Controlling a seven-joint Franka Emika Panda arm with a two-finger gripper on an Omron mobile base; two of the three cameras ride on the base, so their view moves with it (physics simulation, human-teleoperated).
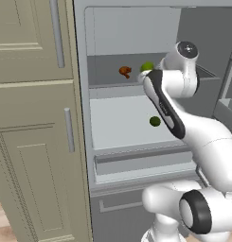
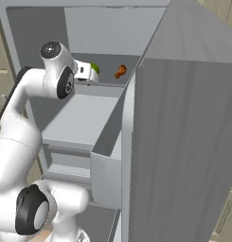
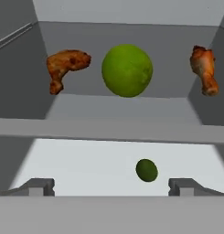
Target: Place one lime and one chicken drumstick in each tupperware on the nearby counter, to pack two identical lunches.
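Open grey fridge (image 1: 131, 33) w/ grey inner shelves; its open grey door (image 2: 183, 142) stands at right. Tall beige panelled cabinet (image 1: 32, 142) w/ silver bar handles (image 1: 69, 129) just left of fridge.

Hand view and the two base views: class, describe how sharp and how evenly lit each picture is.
Hand view: sharp, flat light, no glare; upper lime crisp, with soft shading underneath. Left base view: even light; lower lime has hardly any shadow. Right base view: fridge door is plain matte grey.
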